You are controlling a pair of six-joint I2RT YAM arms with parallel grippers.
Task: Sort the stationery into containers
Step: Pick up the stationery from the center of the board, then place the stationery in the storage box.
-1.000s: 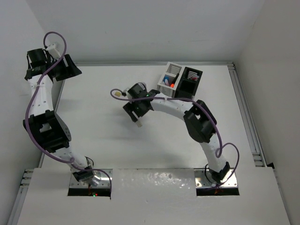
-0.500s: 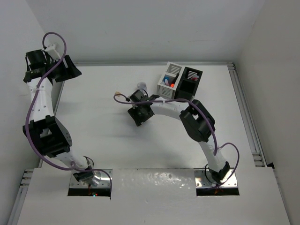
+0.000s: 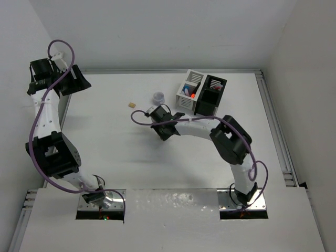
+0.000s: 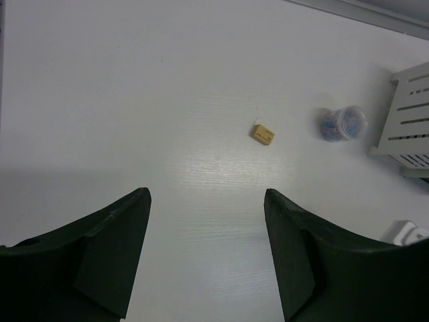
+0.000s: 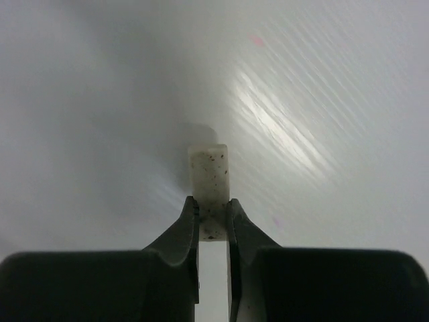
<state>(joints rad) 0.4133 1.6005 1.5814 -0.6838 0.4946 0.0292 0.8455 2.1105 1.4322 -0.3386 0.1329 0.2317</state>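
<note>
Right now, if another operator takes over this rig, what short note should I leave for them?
Left claw: open, empty, parked high at the far left of the table.
Right claw: shut on a white speckled piece, low over mid-table, left of the bins.
Bins: white bin and black bin stand joined at the far side.
Done: coloured items lie in the white bin. The black bin's inside is unclear.
Left: drop the held piece in a bin, then pick up the eraser and the round piece, both on the table left of the bins.
</note>
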